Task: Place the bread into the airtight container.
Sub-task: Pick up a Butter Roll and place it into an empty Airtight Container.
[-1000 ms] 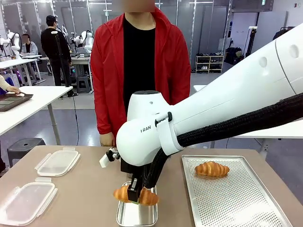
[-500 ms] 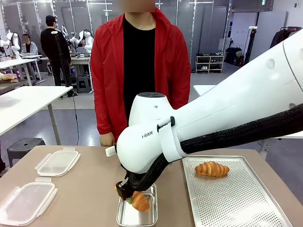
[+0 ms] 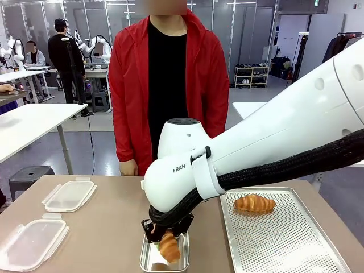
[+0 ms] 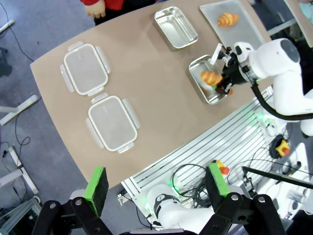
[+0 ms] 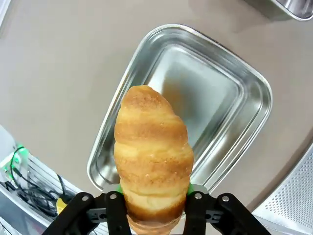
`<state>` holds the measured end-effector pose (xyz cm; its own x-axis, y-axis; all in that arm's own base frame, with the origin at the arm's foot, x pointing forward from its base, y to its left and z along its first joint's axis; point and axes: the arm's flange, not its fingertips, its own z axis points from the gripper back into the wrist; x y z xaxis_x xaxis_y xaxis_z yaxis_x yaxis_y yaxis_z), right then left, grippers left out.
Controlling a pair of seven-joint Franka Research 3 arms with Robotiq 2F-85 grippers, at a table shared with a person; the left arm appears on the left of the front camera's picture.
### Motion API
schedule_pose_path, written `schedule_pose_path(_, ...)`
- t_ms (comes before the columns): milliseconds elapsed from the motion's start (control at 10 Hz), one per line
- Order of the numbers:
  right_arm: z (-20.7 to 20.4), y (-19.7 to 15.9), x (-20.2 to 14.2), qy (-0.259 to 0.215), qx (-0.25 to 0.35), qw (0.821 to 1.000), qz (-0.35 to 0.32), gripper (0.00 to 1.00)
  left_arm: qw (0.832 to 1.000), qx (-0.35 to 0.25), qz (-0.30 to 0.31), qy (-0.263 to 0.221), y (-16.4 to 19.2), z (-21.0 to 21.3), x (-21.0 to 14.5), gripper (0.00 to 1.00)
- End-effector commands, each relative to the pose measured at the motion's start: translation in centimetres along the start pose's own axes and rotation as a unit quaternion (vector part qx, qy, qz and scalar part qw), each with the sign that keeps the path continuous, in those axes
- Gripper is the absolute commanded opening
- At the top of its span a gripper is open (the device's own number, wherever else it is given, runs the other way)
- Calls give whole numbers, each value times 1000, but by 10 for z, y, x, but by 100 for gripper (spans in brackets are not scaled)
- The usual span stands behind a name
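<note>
A golden croissant hangs just over an open steel container at the table's front centre, with my right gripper shut on it. In the right wrist view the croissant sits upright between the green pads, directly above the bare container. The left wrist view looks down from high above: the croissant is over the container. My left gripper is open, holds nothing and is far from the table. A second croissant lies on the perforated tray.
Two clear lids lie at the table's left. A second steel container stands farther toward the person, who stands in a red jacket at the far side. My right arm spans the table's right half.
My right gripper has turned the croissant from crosswise to lengthwise along the container and lowered it closer to the container.
</note>
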<state>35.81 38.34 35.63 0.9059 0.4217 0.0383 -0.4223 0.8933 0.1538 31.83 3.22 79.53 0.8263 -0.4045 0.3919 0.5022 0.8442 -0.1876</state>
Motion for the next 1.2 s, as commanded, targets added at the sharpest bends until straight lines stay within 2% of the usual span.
schedule_pose_path(0, -3, -8, 1, -22, 8, 999, -34, 78, 1000, 0, -5, 1, -1, 1, -1, 100)
schedule_pose_path(100, -3, -11, 4, -27, 10, 999, -36, 92, 1000, 0, -5, 1, -1, 1, -1, 100)
schedule_pose_path(200, -5, -11, 5, -33, 8, 999, -36, 100, 1000, 0, -5, 1, -1, 1, -1, 100)
schedule_pose_path(600, -6, -21, -1, -36, 1, 999, -36, 100, 1000, 0, -5, 1, -1, 1, -1, 100)
schedule_pose_path(700, -21, -40, 3, -8, -27, 998, -50, 100, 1000, 0, -5, 1, -1, 1, -1, 100)
schedule_pose_path(800, -3, -17, 5, -26, 6, 999, -19, 100, 1000, 0, -5, 1, -1, 1, -1, 100)
schedule_pose_path(1100, -3, -17, 5, -26, 6, 999, -19, 100, 1000, 0, -5, 1, -1, 1, -1, 100)
